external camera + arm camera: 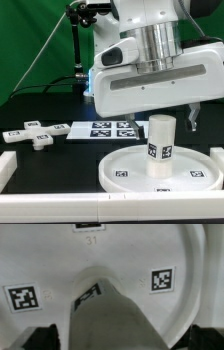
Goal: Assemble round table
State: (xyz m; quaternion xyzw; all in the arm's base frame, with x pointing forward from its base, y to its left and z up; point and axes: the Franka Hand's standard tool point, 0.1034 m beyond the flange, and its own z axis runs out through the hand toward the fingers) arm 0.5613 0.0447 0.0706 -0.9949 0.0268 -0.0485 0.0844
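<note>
The round disc lies flat on the table with its rim up. The short thick cylinder leg stands upright on the disc's middle. My gripper hangs just above the leg's top, with one dark finger showing to the exterior view's right of the leg and apart from it. In the wrist view the leg sits between my gripper's dark fingertips, with a gap on each side, and the disc lies around it. The jaws are open. The cross-shaped foot piece lies on the table at the exterior view's left.
The marker board lies behind the disc. White border rails run along the exterior view's lower left and right edge. A green backdrop and a stand are behind.
</note>
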